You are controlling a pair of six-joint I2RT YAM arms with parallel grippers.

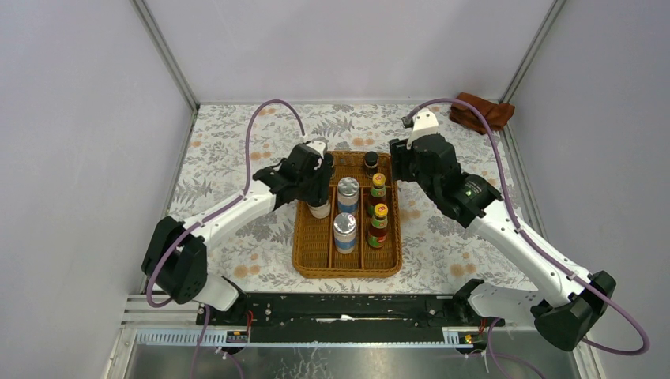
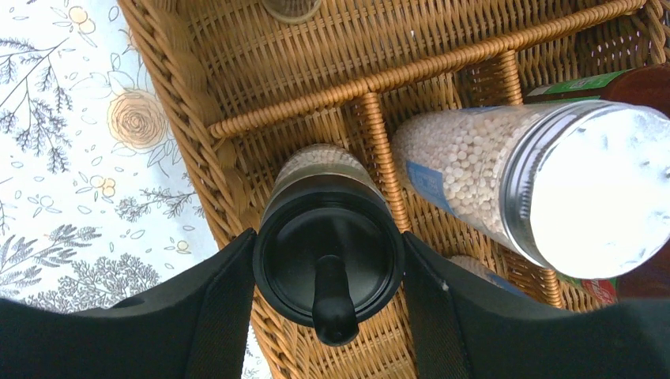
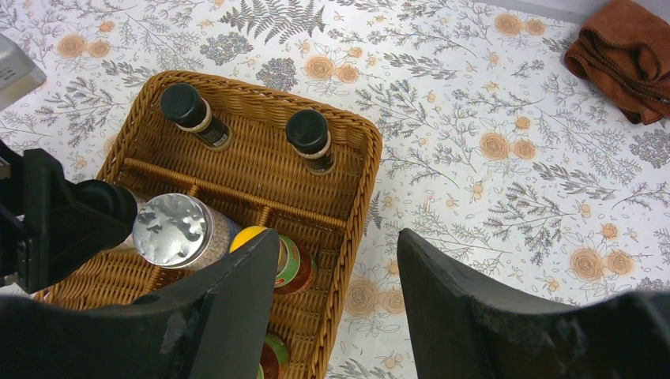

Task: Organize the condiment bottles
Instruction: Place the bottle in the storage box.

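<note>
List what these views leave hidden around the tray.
Top view: the left gripper covers one dark bottle and most of the black-lidded jar it grips.
Left wrist: seen from above, the jar hides its own base, so seated or lifted is unclear; the top edge cuts off a bottle base.
Right wrist: its own finger hides most of the near red bottle.
Labels: too small in the top view, mostly turned away or partly hidden in the wrist views.

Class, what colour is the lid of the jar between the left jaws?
Black lid; best in left wrist view.
</note>
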